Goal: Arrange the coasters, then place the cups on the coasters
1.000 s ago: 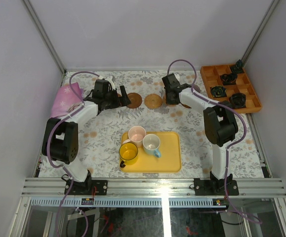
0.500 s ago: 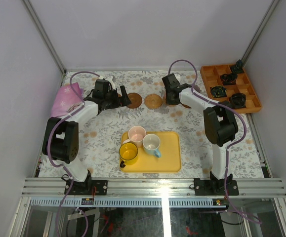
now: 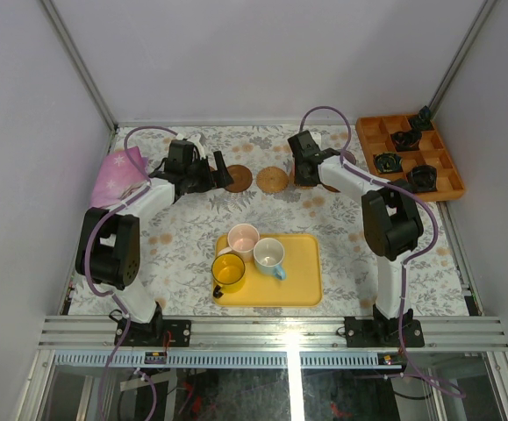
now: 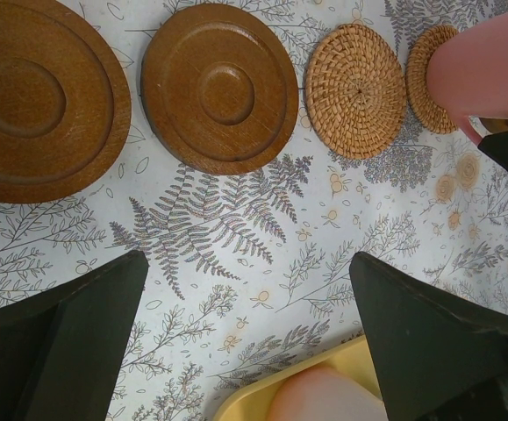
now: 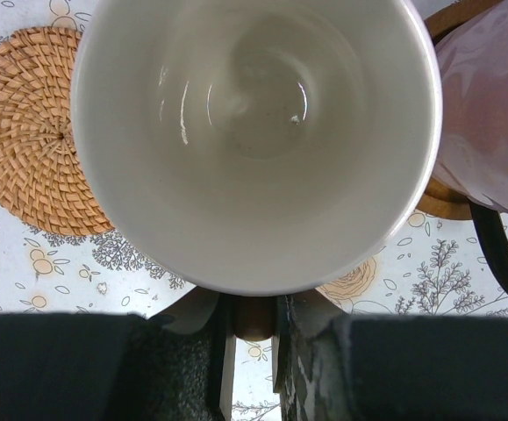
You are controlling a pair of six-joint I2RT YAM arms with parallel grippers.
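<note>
Right pincer (image 5: 254, 323) narrow, seemingly gripping cup (image 5: 254, 132) handle

Five cups (image 3: 268, 254), five coasters (image 4: 219, 85), one yellow tray (image 3: 302, 281).

Floral-print table (image 3: 175, 237). Yellow tray (image 3: 304, 285) lower centre, coasters (image 3: 239, 179) in a row upper centre. Orange divided tray (image 3: 373, 132) upper right, pink cloth (image 3: 118, 175) upper left.

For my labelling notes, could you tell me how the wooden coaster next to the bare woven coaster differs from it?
The wooden coaster is dark brown; the woven coaster is light tan. The wooden coaster is smooth with turned rings; the woven coaster shows a coiled weave. Both are round, lie flat on the patterned cloth and carry no cup.
</note>
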